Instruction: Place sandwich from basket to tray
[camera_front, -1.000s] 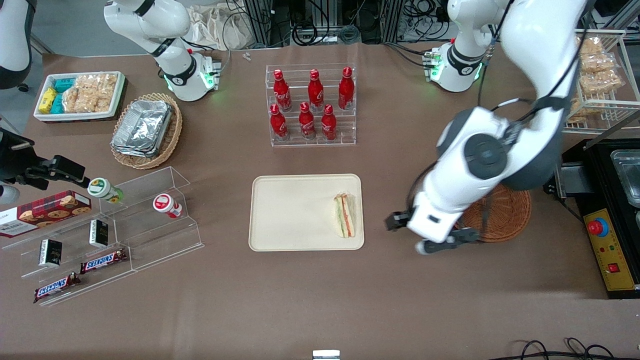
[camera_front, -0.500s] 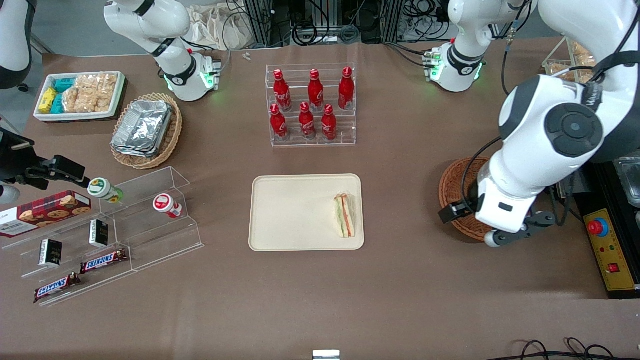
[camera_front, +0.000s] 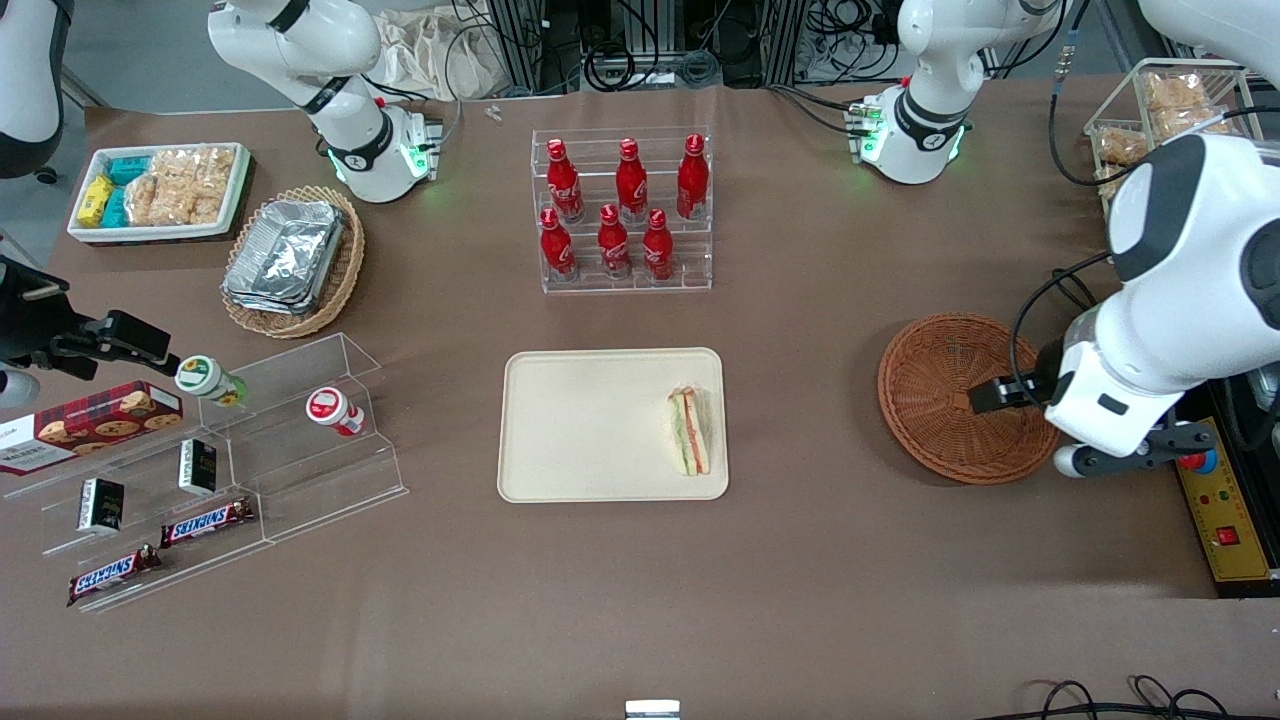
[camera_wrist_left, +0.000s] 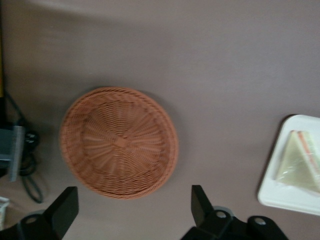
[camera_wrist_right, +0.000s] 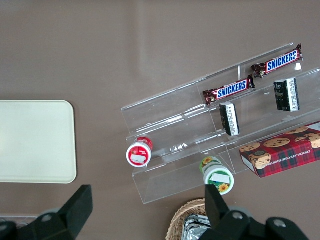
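The sandwich (camera_front: 690, 432) lies on the tray (camera_front: 590, 425), at the tray's end nearest the basket, pale bread with orange and green layers. It also shows in the left wrist view (camera_wrist_left: 300, 160) on the tray's corner (camera_wrist_left: 280, 192). The round reddish-brown basket (camera_front: 945, 400) is empty, as the left wrist view (camera_wrist_left: 120, 142) confirms. My left gripper (camera_front: 1085, 440) hangs high above the basket's edge toward the working arm's end of the table. It is open and holds nothing (camera_wrist_left: 132, 210).
A clear rack of red bottles (camera_front: 625, 210) stands farther from the front camera than the tray. A tan basket of foil containers (camera_front: 290, 255), a white snack bin (camera_front: 160, 190) and a clear snack shelf (camera_front: 220, 450) lie toward the parked arm's end. A control box (camera_front: 1225, 510) sits beside the basket.
My left gripper has moved away from the tray, across the basket, toward the working arm's end of the table. The basket now shows for the most part. The sandwich has not moved.
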